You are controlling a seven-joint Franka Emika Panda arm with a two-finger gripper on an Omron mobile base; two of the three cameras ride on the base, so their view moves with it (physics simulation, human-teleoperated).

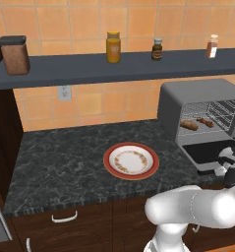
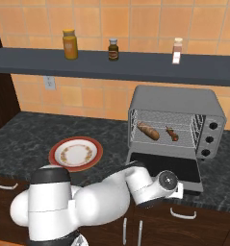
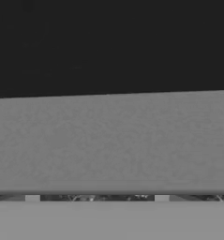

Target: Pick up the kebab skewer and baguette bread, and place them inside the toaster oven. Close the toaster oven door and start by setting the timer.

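The grey toaster oven (image 1: 197, 93) (image 2: 174, 98) stands at the right of the counter. Its door (image 1: 207, 152) (image 2: 167, 168) is folded down flat in front of it. On the wire rack inside lie the brown baguette bread (image 1: 189, 124) (image 2: 148, 130) and, to its right, the kebab skewer (image 1: 205, 122) (image 2: 172, 133). My gripper (image 1: 226, 158) (image 2: 180, 189) is low at the door's front edge. The hand view looks close up at the door's dark glass (image 3: 108, 42) and grey frame (image 3: 108, 140). How far the jaws stand apart is not visible.
An empty red-rimmed plate (image 1: 131, 161) (image 2: 76, 153) sits on the dark counter (image 1: 65, 162), left of the oven. Three round knobs (image 2: 210, 139) run down the oven's right front. A shelf (image 1: 89, 66) above carries several jars. Dark cabinet fronts hang below the counter edge.
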